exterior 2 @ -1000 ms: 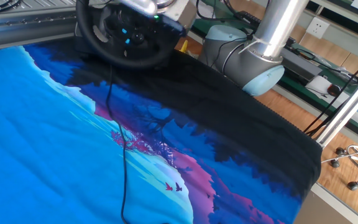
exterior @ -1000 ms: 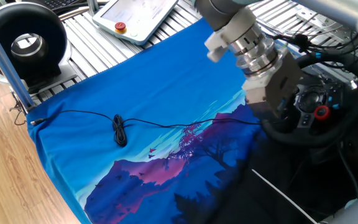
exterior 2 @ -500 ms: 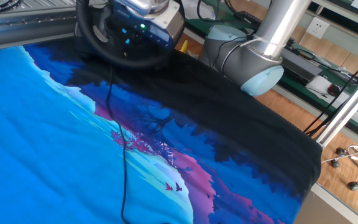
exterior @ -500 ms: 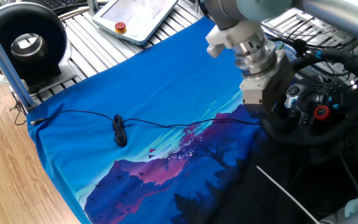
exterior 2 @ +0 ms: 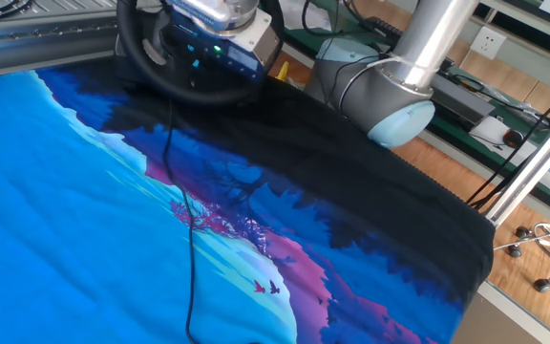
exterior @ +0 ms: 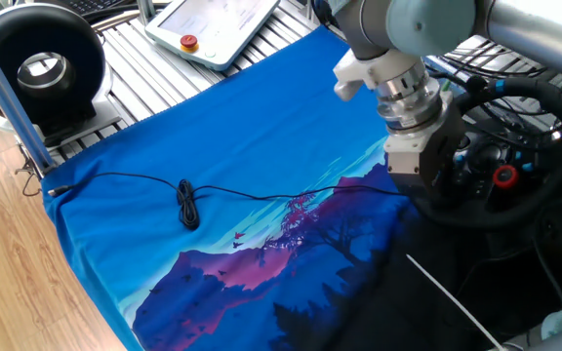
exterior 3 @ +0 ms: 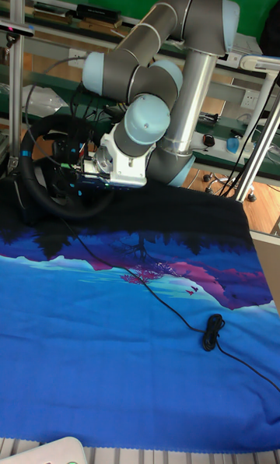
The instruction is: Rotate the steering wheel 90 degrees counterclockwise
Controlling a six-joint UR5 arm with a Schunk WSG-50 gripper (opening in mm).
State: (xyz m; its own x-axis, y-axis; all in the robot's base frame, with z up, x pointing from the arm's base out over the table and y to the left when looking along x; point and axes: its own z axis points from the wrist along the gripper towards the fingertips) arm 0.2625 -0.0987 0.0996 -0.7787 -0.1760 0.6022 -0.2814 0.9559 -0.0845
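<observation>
The steering wheel [exterior: 503,216] stands tilted at the right end of the table, its black rim around a hub with a red round knob [exterior: 504,175]. In the tall fixed view a blue stripe [exterior 3: 26,155] marks the rim's left side. My gripper [exterior: 445,168] is pressed in against the wheel's left side, close to the hub. The other fixed view shows the gripper [exterior 2: 210,55] over the wheel [exterior 2: 194,93] from above. The tall view puts the gripper [exterior 3: 82,182] over the rim's right side. The fingertips are hidden, so their state is unclear.
A black cable with a coiled bundle [exterior: 188,206] runs over the blue printed cloth [exterior: 232,136] toward the wheel. A black ring-shaped device with a white centre [exterior: 42,68] and a white pendant [exterior: 213,24] lie at the far left. The arm's base [exterior 2: 380,91] stands behind the wheel.
The gripper has shifted right and turned in closer to the wheel's hub. The wheel itself looks unmoved.
</observation>
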